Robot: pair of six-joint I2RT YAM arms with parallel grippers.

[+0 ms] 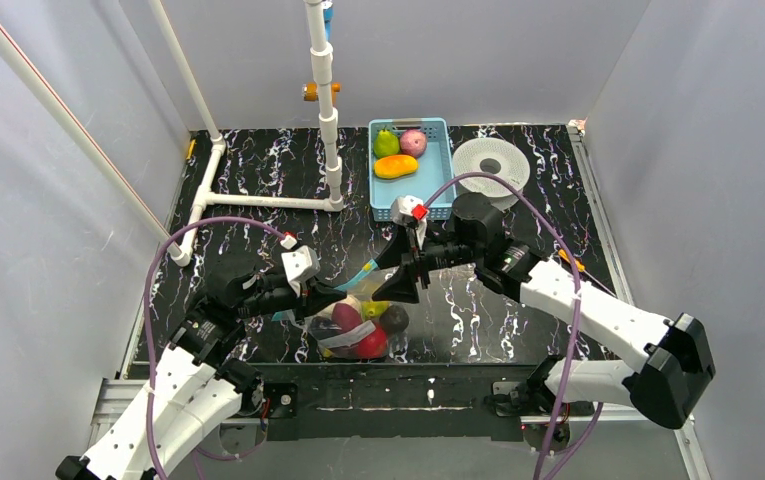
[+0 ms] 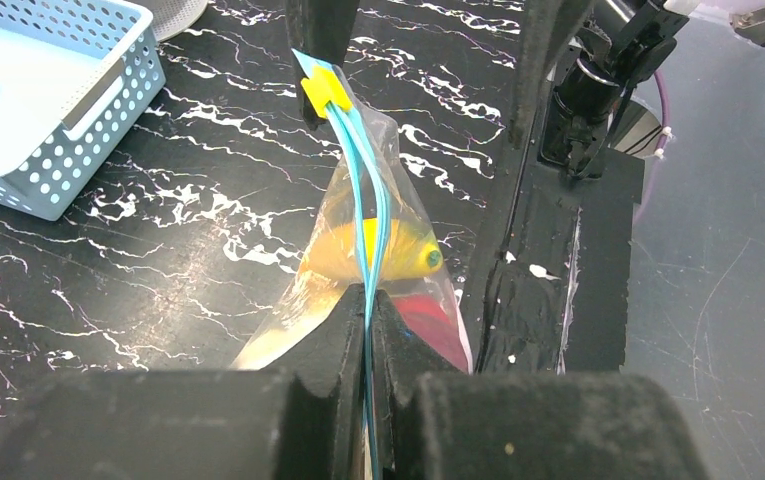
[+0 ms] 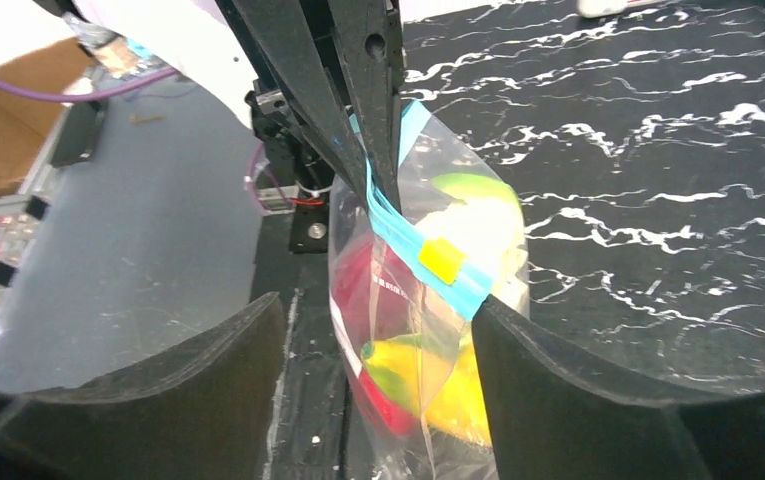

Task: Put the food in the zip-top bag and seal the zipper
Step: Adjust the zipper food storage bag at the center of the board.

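Note:
The clear zip-top bag hangs just above the table's near edge with food inside: a red apple, a dark eggplant and a yellow banana. My left gripper is shut on the pale-blue zipper and holds the bag up by it. A yellow tab sits at the zipper's far end. My right gripper is open, and its fingers straddle that end of the bag beside the tab. The strip's two sides look slightly apart in the middle.
A light-blue basket at the back holds a green, a pink and an orange toy fruit. A white round disc lies to its right. A white pipe frame stands back left. The table's near edge is right beside the bag.

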